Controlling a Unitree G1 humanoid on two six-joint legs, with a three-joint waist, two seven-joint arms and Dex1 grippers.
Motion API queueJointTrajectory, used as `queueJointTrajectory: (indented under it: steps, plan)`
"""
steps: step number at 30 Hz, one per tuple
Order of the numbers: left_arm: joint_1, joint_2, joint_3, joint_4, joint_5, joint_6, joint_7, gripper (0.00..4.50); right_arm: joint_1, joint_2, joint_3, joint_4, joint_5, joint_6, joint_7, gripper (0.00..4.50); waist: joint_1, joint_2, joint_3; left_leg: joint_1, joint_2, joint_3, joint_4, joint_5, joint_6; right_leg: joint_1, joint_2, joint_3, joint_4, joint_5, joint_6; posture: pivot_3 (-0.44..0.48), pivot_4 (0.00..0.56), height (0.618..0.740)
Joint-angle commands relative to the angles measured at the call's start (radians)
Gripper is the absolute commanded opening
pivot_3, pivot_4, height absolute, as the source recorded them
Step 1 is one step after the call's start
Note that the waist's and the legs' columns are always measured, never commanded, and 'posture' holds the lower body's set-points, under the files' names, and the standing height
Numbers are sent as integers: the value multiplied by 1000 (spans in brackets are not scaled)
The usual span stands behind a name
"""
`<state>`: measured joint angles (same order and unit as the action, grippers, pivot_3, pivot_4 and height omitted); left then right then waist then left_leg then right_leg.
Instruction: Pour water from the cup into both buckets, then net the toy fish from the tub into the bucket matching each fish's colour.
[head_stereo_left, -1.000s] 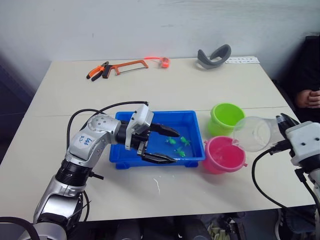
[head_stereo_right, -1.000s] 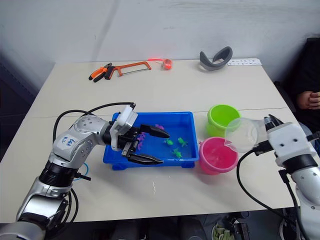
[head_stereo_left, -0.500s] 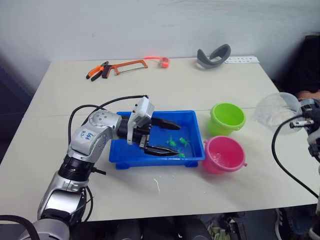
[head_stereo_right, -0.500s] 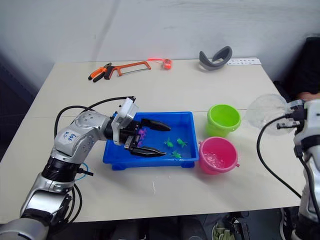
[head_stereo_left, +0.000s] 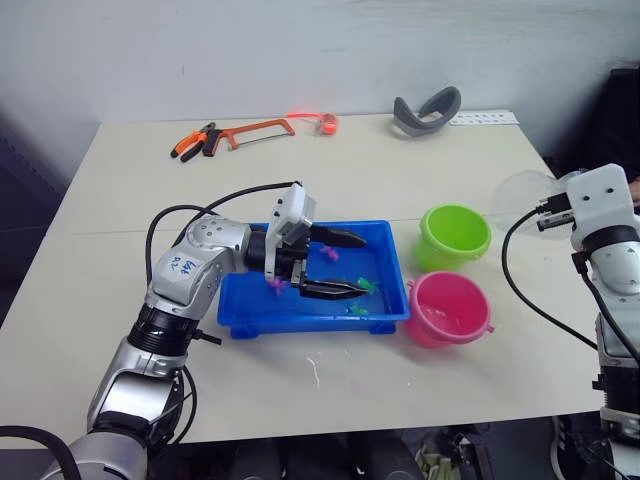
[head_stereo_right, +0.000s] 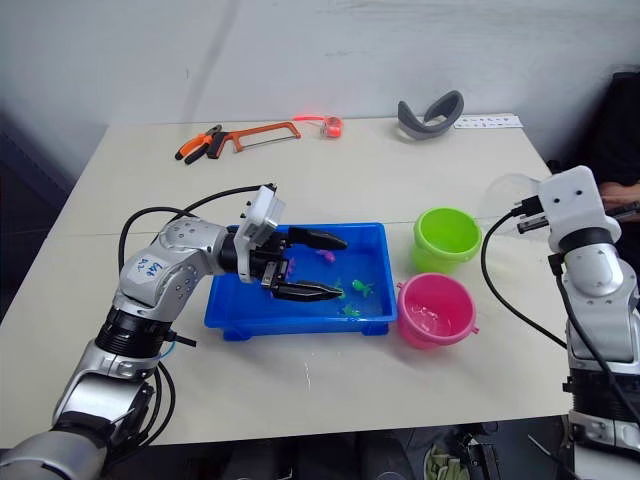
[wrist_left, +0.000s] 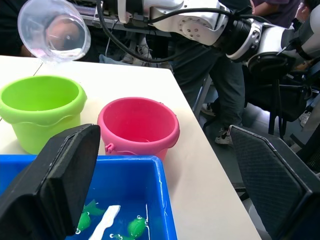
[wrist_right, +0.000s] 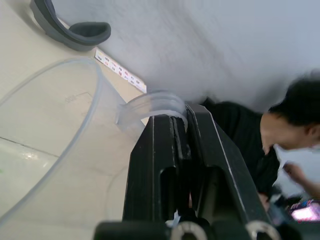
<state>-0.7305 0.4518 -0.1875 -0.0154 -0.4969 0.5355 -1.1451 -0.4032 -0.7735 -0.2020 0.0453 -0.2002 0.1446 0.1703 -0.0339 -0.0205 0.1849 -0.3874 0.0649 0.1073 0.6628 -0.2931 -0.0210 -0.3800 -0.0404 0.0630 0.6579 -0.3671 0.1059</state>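
Pouring step: right hand (wrist_right: 172, 145) clenched on wide clear plastic cup (head_stereo_right: 510, 198) at right, beside lime green bucket (head_stereo_right: 447, 235), needs tipping over it; left hand (head_stereo_right: 315, 265) released over shallow blue tub (head_stereo_right: 300, 318).

The clear cup (wrist_left: 54, 31) is held tilted to the right of the lime green bucket (wrist_left: 42, 109), the pink bucket (wrist_left: 138, 127) just beside it. Green fish (wrist_left: 136, 226) are seen in the blue tub (wrist_left: 161, 200) between the spread fingers (wrist_left: 55, 185).

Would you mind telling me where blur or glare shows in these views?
Left wrist view: the near fingers are soft, the pink bucket sharp. Right wrist view: the person is blurred. Head views: a bright red glow by the hacksaw.
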Motion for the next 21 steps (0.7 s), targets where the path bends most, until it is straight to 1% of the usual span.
queueJointTrajectory:
  steps: [1, 11, 15, 18, 21]
  plan:
    - [-2, -7, 26, -24, -3, -7, 21, 4500, -61, -43, 50, 7, -70, -95, 6, 59, -5, 0, 0, 0, 0, 0, 0, 0, 0, 0, 0, 0, 0, 0, 0, 0, 150, 740]
    - [-19, -29, 48, 6, 16, -16, 95, 4500, -180, -177, 255, 114, -342, -356, -10, 59, -5, 0, 0, 0, 1, 2, 0, 0, 0, -2, -1, 0, 1, 0, 0, 0, 150, 740]
    - [-31, -37, 53, 26, 26, -23, 117, 4500, -200, -207, 301, 131, -437, -435, -40, 59, -5, 0, 0, 0, 1, 2, 1, 0, 0, -2, -1, 0, 2, 0, 0, 0, 150, 740]
    - [-31, -37, 57, 25, 26, -23, 114, 4500, -208, -240, 340, 120, -544, -496, -80, 59, -6, 0, 0, -1, 1, 3, 1, 0, 0, -4, -2, 1, 2, 0, 0, 0, 150, 740]
    - [-31, -37, 59, 25, 26, -21, 115, 4500, -206, -245, 342, 109, -583, -521, -105, 59, -7, 0, 0, -1, 1, 3, 1, 0, -1, -4, -2, 1, 3, 0, 0, 0, 150, 740]
